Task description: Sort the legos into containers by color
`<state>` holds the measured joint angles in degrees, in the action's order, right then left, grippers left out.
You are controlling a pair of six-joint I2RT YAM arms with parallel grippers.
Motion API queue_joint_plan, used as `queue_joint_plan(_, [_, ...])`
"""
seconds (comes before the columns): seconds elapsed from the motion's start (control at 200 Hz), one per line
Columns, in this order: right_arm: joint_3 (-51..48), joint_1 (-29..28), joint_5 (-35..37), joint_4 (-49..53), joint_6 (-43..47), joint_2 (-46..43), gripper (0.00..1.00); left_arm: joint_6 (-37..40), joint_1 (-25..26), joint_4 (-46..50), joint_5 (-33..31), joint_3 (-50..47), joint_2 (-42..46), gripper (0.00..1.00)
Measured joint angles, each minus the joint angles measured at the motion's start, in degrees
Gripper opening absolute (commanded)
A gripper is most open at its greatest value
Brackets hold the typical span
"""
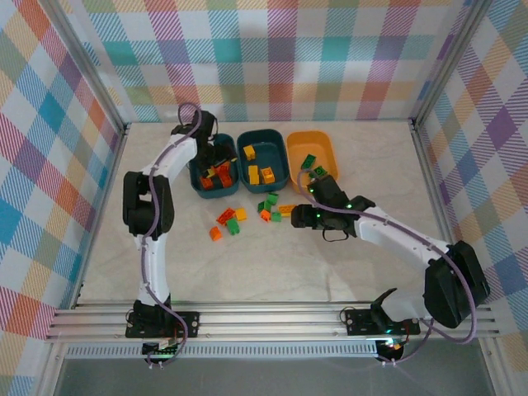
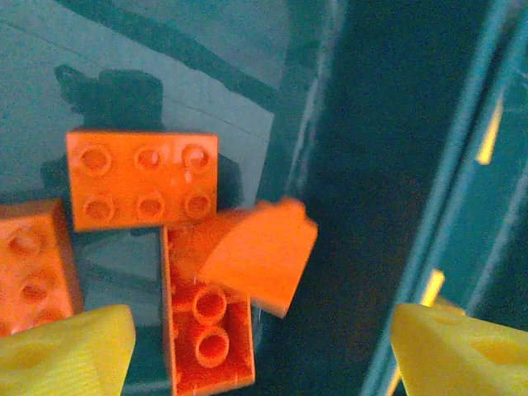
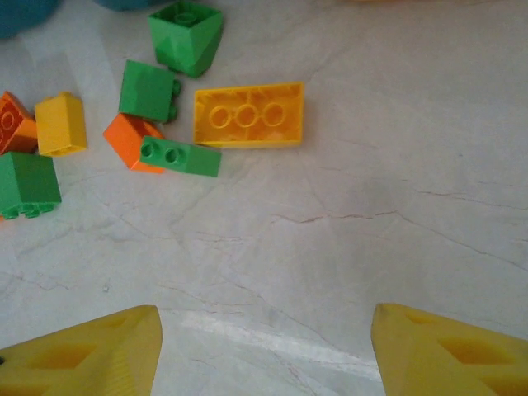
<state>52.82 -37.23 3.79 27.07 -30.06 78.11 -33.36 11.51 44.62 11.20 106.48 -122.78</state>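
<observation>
Three tubs in row, far side: left teal tub [image 1: 198,183] has orange bricks, mid teal tub [image 1: 262,148] yellow, orange-yellow tub [image 1: 320,142] green. Left gripper [image 2: 264,346] over left teal tub, jaws wide, holds nothing. Sloped orange brick [image 2: 260,260] blurred beneath, atop other oranges; prob. drop spot, colour matches. Right gripper [image 3: 264,346] low over table, jaws spread, empty, facing loose legos [image 3: 247,115] in front of tubs. You have bare table near side of pile. Tub wall close beside left gripper, so lift straight up.
</observation>
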Motion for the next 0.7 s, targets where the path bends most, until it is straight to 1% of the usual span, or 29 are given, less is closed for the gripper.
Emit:
queue_joint_plan(0.06, [1.6, -1.4, 0.0, -0.1, 0.1, 2.2, 0.66, 0.3, 0.0, -0.7, 0.3, -4.1, 5.2, 0.88])
queue_joint_plan(0.14, [4.5, -3.4, 0.3, -0.1, 0.5, 6.0, 0.65, 0.2, 0.0, -3.7, 0.3, -13.0, 15.0, 0.89])
queue_joint_plan(0.175, [6.0, -4.2, 0.5, -0.1, 0.9, 7.8, 0.64, 0.2, 0.0, -5.0, 0.3, -17.4, 20.1, 0.91])
queue_joint_plan(0.285, [10.6, -5.6, 1.4, 0.0, 3.3, 13.6, 0.64, -1.6, 0.0, -10.3, 0.3, -33.4, 36.5, 0.93])
queue_joint_plan(0.39, [14.8, -5.9, 2.2, 0.5, 5.5, 18.9, 0.62, -4.5, -0.1, -14.5, 0.3, -49.2, 49.5, 0.93])
queue_joint_plan(0.505, [18.1, -5.9, 2.3, 1.3, 5.4, 23.3, 0.56, -7.0, -0.1, -14.8, -0.1, -63.1, 58.4, 0.96])
queue_joint_plan(0.565, [19.3, -5.9, 2.7, 1.3, 4.7, 25.0, 0.56, -8.0, -0.1, -14.2, -0.5, -68.5, 63.2, 0.97])
queue_joint_plan(0.7, [21.2, -5.9, 3.9, 1.3, 2.0, 28.0, 0.56, -10.3, -0.1, -13.2, -1.1, -74.8, 73.4, 0.99])
